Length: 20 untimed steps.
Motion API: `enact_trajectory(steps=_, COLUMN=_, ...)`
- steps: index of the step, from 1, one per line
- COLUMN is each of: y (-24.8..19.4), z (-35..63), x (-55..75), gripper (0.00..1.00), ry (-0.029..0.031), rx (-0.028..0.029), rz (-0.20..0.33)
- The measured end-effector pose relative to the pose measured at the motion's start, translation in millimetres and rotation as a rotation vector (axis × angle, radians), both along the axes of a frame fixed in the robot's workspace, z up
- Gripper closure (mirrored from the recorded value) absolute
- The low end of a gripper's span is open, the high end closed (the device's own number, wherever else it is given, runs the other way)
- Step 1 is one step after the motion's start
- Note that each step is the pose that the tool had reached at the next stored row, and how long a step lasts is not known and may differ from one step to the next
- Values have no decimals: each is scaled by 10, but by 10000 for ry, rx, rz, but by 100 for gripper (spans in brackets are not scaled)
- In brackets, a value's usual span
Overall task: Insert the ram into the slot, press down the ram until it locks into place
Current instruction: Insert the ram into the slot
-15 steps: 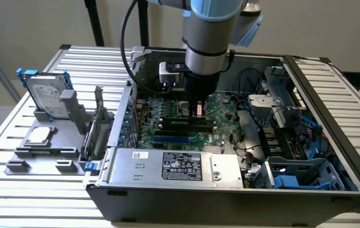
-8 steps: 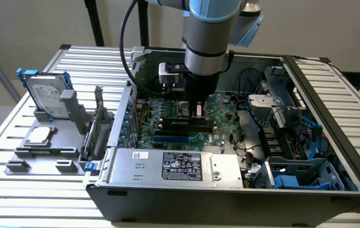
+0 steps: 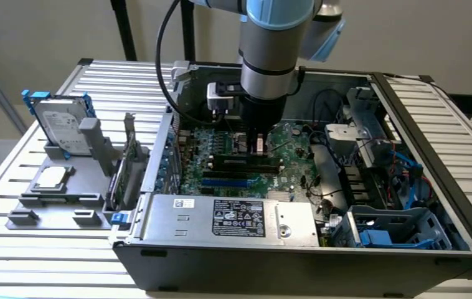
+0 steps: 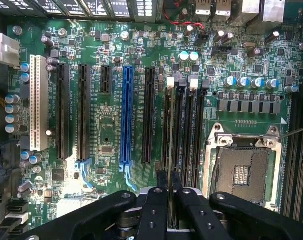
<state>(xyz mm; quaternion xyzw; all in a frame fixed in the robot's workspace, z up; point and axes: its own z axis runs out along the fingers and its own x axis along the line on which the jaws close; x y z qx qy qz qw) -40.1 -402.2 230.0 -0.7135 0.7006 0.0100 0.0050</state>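
My black pincer (image 4: 169, 181) is matt and plain. The ram (image 4: 171, 135), a long thin circuit stick, shows me a pale olive edge. The large motherboard (image 4: 111, 130) is deep green, speckled with silver solder dots. Its long plastic memory slot (image 4: 196, 135) rows are black with white end clips. One narrow expansion socket (image 4: 126, 115) is bright blue, and the long socket (image 4: 38, 102) by the motherboard's edge is cream-white. The square metal CPU socket frame (image 4: 243, 137) is silver.

It looks like a robotics lab bench from here: an open black desktop computer case (image 3: 302, 271) lies on a ribbed aluminium-slat table (image 3: 37, 261), a grey-and-blue robot arm (image 3: 273, 56) reaches into it, and a grey plastic fixture tray (image 3: 53, 202) holds a silver hard drive (image 3: 57, 124), with a bare beige wall (image 3: 37, 31) behind.
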Motion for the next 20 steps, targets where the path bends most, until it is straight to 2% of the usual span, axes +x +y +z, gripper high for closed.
enact_trajectory(steps=10, y=2, z=-14, x=-1, gripper=87, ry=1, rx=-72, rz=-1)
enact_trajectory(steps=20, y=18, z=-26, x=-1, gripper=87, ry=0, rx=-100, rz=-1)
